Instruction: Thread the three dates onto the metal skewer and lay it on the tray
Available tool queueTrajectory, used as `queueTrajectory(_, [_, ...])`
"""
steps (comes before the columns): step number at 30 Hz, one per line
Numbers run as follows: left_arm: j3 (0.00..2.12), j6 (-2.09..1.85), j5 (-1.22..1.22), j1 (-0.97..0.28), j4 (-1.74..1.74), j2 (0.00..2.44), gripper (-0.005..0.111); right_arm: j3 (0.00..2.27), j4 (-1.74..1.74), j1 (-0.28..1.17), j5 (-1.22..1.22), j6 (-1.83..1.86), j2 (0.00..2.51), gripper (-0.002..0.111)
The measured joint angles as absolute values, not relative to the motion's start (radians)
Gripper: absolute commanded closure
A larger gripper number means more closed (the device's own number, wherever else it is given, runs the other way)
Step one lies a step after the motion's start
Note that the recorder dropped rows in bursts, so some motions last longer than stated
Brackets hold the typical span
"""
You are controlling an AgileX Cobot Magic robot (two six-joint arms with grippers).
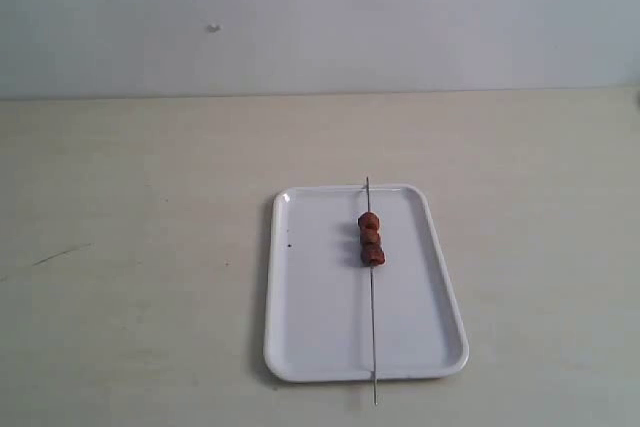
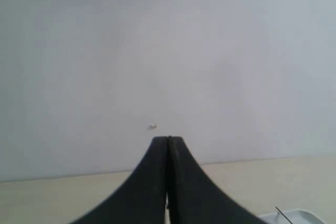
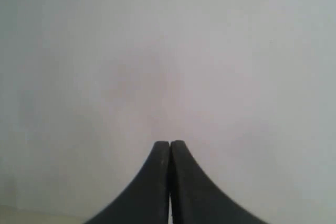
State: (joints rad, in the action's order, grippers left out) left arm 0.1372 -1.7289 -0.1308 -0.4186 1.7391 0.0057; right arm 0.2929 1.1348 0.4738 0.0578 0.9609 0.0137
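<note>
Inspection from the exterior view: found the tray (image 1: 320, 317) lying flat on the pale table (image 1: 130, 247), long side running away from the camera, somewhat right of the table's middle. Found the metal skewer (image 1: 373, 327) laid lengthwise over the tray, right of its centre line, crossing both short rims, far tip just past the far rim and near tip overhanging the near rim above the table. Counted the three dates (image 1: 370, 237) threaded on the skewer, packed in a row and touching one another, over the far half of the tray. Noted a few tiny dark specks (image 1: 289, 244) on the tray's left side and a faint scratch (image 1: 60, 254) on the table well to the left.

Left wrist view: found the left gripper (image 2: 167, 142) with jaws pressed flat together, nothing held between them, raised and facing the plain wall (image 2: 157, 51). Picked out one corner of the tray (image 2: 302, 216) at the picture's edge, with what looks like the tip of the metal skewer (image 2: 282, 213) beside it, too small to confirm.

Right wrist view: found the right gripper (image 3: 170, 145) likewise fully closed and empty, pointed at the bare wall.
</note>
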Motion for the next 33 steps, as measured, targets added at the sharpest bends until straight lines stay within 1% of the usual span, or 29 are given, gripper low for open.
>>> queueTrajectory(7, [0.137, -1.729, -0.131, -0.419, 1.739, 0.006, 0.107, 0.264, 0.554, 0.205, -0.086, 0.448, 0.005, 0.108])
queueTrajectory(11, [0.137, -1.729, -0.131, -0.419, 1.739, 0.006, 0.107, 0.248, 0.153, 0.117, -0.206, 0.081, 0.005, 0.108])
queueTrajectory(13, [0.137, -1.729, -0.131, -0.419, 1.739, 0.006, 0.107, 0.211, -0.018, 0.095, -0.232, -0.112, 0.005, 0.108])
queueTrajectory(15, [0.137, -1.729, -0.131, -0.419, 1.739, 0.006, 0.107, 0.167, -0.117, 0.090, -0.232, -0.219, 0.005, 0.108])
queueTrajectory(23, [0.137, -1.729, -0.131, -0.419, 1.739, 0.006, 0.107, 0.012, -0.205, 0.085, -0.220, -0.283, 0.005, 0.108])
queueTrajectory(33, [0.137, -1.729, -0.131, -0.419, 1.739, 0.006, 0.107, 0.004, -0.175, 0.085, -0.280, -0.291, 0.005, 0.108])
